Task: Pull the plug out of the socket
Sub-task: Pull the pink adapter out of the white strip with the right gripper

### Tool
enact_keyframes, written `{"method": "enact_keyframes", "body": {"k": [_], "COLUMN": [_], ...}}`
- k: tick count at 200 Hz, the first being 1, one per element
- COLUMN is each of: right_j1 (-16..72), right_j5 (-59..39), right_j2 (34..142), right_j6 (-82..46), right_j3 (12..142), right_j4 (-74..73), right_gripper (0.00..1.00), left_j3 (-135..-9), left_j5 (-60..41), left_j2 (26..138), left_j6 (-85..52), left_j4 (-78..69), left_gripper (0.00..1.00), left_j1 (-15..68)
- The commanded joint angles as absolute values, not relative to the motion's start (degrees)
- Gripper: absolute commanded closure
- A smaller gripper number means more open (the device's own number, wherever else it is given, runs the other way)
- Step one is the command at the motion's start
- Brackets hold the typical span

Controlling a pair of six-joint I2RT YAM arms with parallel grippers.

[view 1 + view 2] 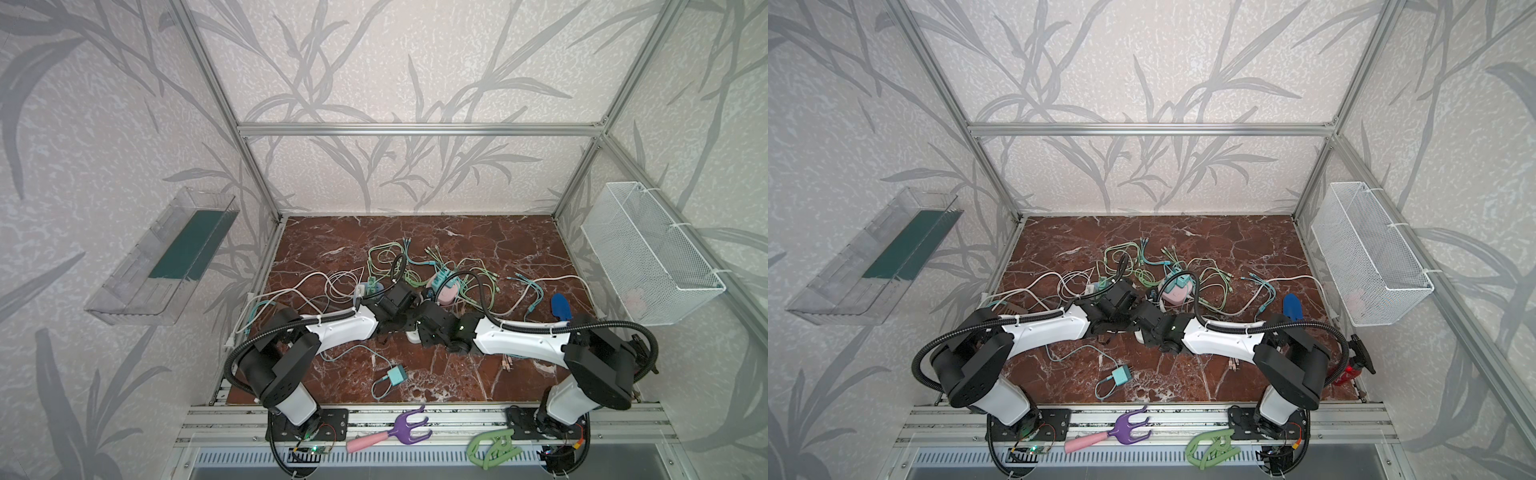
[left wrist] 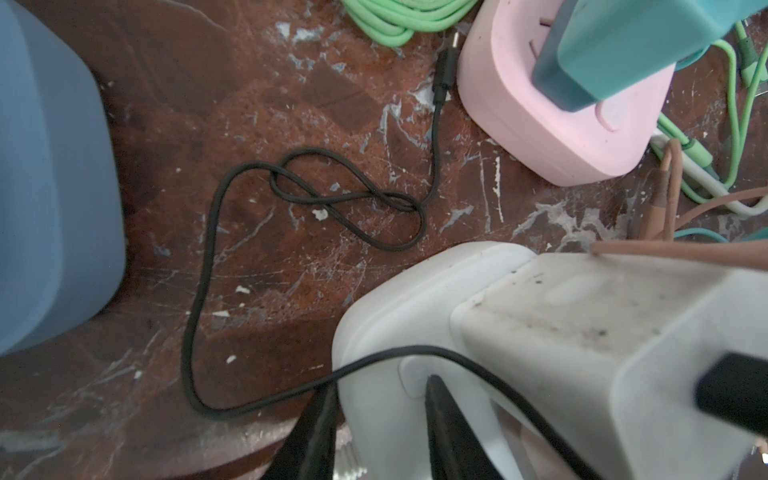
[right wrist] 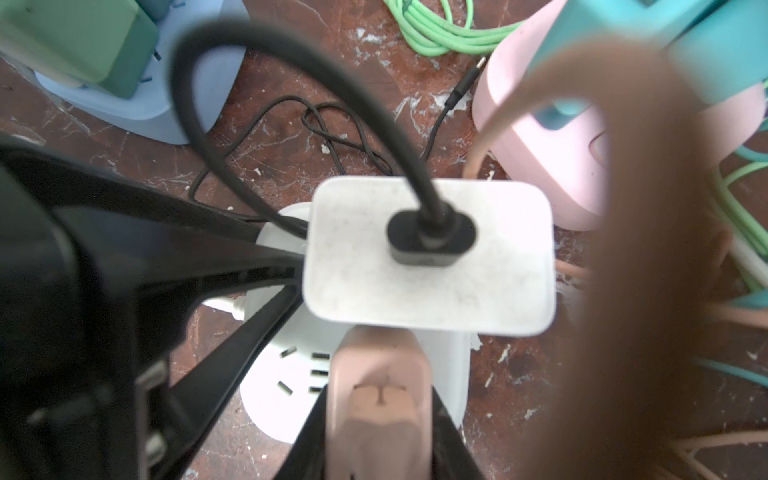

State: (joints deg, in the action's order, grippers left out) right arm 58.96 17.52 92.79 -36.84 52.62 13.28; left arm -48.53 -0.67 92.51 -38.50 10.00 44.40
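White arm shells (image 1: pixel 340 328) and black joints (image 1: pixel 291 361), a black ribbed hose (image 1: pixel 227 365) zip-tied along each, black tapered fingers (image 2: pixel 316 436) on the left gripper (image 2: pixel 378 415)

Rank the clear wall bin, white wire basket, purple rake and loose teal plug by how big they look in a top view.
1. clear wall bin and white wire basket: too alike to rank.
2. purple rake.
3. loose teal plug, the smallest.

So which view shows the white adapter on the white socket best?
The right wrist view: the white adapter faces the camera, whole top face with the black cable plugged in. The left wrist view shows it close, blurred and cut off. In both top views it is hidden.
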Motion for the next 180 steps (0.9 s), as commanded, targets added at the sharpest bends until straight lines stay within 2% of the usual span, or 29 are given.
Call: {"method": "enact_keyframes", "body": {"k": [1, 77, 127, 180], "right_j1": [61.54, 63.35, 59.07, 59.34], "right_j5": [19.38, 23.88, 16.79, 16.24], "right_j2": [93.16, 93.51, 89.75, 91.43], "right_j6": [-36.03, -35.38, -36.18, -37.47], "right_j3": [56.97, 57.45, 53.57, 55.15], "right_j4": [13.88, 14.35, 11.3, 14.05], "right_gripper": [0.91, 0.92, 0.92, 0.92], "left_j3": [-46.01, -46.24, -45.88, -46.05], "left_j5": [-0.04, -0.19, 0.76, 1.06], "left_j2": [95.85, 96.36, 96.14, 96.33], "left_j6": [-37.88, -37.36, -36.68, -36.72], "left_j4": [15.74, 15.69, 16.25, 16.7], "left_gripper": [0.64, 0.64, 0.64, 0.64], "left_j1": [45.02, 45.07, 45.0, 45.0]}}
